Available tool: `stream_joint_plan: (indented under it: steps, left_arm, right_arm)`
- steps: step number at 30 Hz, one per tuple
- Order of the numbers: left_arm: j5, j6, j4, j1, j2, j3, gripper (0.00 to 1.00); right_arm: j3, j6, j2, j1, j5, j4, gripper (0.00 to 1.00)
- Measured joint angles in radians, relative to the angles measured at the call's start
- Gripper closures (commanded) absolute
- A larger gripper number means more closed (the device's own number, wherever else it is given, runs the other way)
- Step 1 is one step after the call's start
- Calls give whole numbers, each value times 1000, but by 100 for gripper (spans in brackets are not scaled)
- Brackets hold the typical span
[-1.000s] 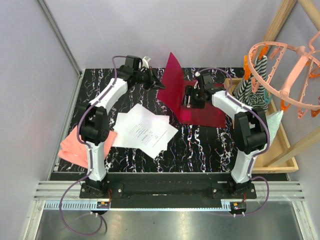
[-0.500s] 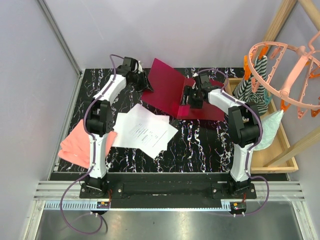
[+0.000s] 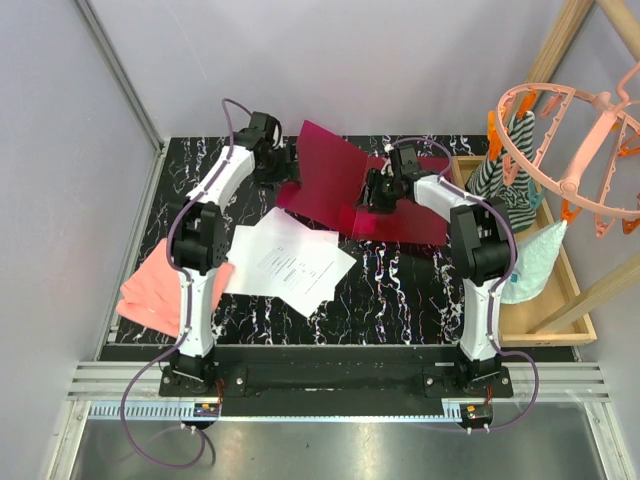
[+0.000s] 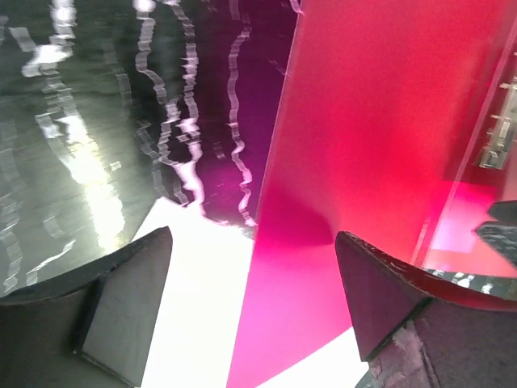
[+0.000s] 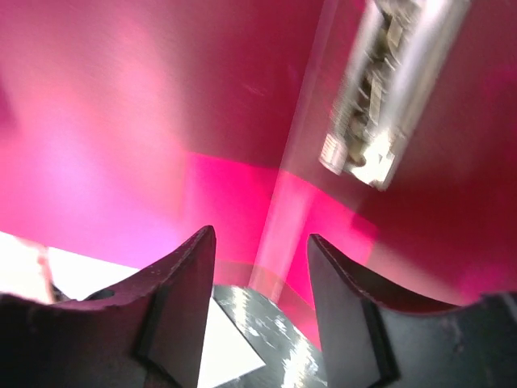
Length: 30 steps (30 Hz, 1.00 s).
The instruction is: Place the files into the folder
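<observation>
Near edge: the black marble-patterned tabletop with white veins [image 3: 400, 290] begins just past the arm bases.

Left, near side: a folded salmon-pink cloth [image 3: 145, 290] lies flat at the tabletop's left edge. The left arm's lower link crosses over its right side.

Left of centre: the files, a few white printed paper sheets [image 3: 290, 262], lie loosely fanned and flat on the tabletop, just beside the cloth. They are outside the folder, on its near-left side.

Far centre: the dark crimson flat folder [image 3: 400, 222] lies open. Its right half is flat on the tabletop; its left cover stands raised and tilted, leaning leftward. The cover's near edge comes down just beside the far corner of the sheets. A metal clip mechanism [image 5: 376, 89] shows on the inside near the spine.

Left jaws: spread wide at the raised cover's left edge. In the left wrist view the crimson sheet runs between and beyond the two pads, and neither pad presses on it.

Right jaws: apart, with nothing between them, hovering over the folder's inner face by the spine.

Far right: a light wooden tray [image 3: 575, 322] holds fabric, with a peach plastic hanger rack [image 3: 570, 130] above it.
</observation>
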Motion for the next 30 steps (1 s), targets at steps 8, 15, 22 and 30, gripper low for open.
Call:
stream_joint_plan:
  steps: [8,15,22,30]
  left_arm:
    - [-67,-28,-30,-8,-149,2,34]
    - [73,-190,292,-49,-359,-168,44]
    - [182,-283,476,-137,-61,-83,54]
    - [193,-311,433,-102,171,-98,56]
  right_arm:
    - [99,110,84,4,-125,148,54]
    - [142,204,218,18,-192,229,55]
    - [87,235,215,16,-209,278,53]
    - [-198,208,-33,-41,-198,267,50]
